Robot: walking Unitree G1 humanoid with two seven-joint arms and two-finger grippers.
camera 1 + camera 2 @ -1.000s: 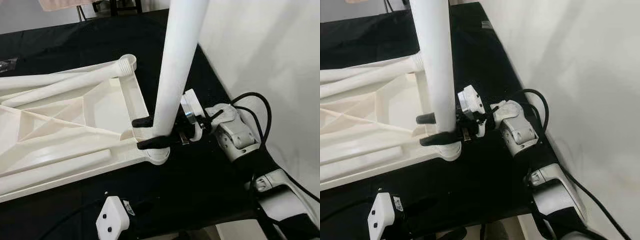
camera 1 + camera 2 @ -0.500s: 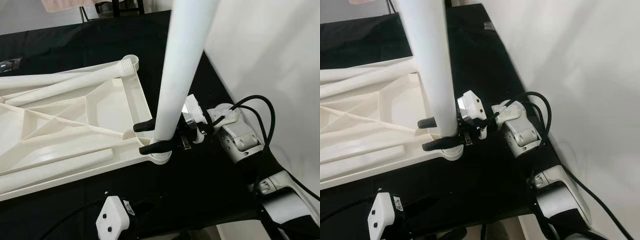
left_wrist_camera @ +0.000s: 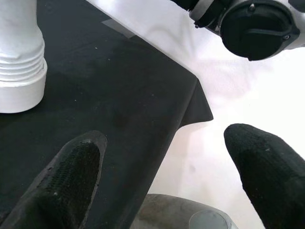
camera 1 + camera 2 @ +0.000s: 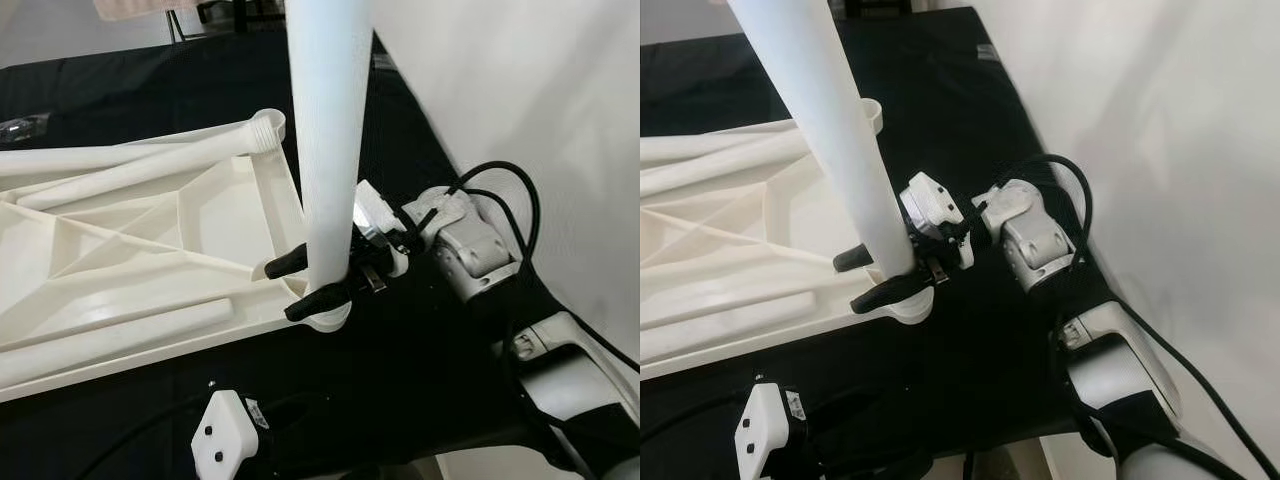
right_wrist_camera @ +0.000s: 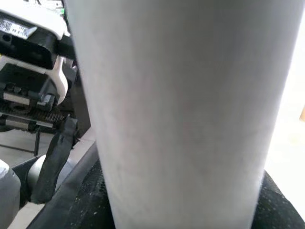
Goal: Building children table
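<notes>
White plastic table leg (image 4: 328,140) stands in the near right corner socket (image 4: 330,316) of the upturned tabletop (image 4: 150,260) on the black-covered worktop (image 4: 420,360), the right claw (image 4: 318,280) clamped round its base. Over the last second the leg's top has swung from leaning right to nearly upright, which suggests it is being seated or screwed home. Left claw (image 3: 162,176) hangs wide apart, idle, at the worktop's near edge.

Silver arm (image 4: 470,255) (black cables), black fingers (image 4: 325,295)
</notes>
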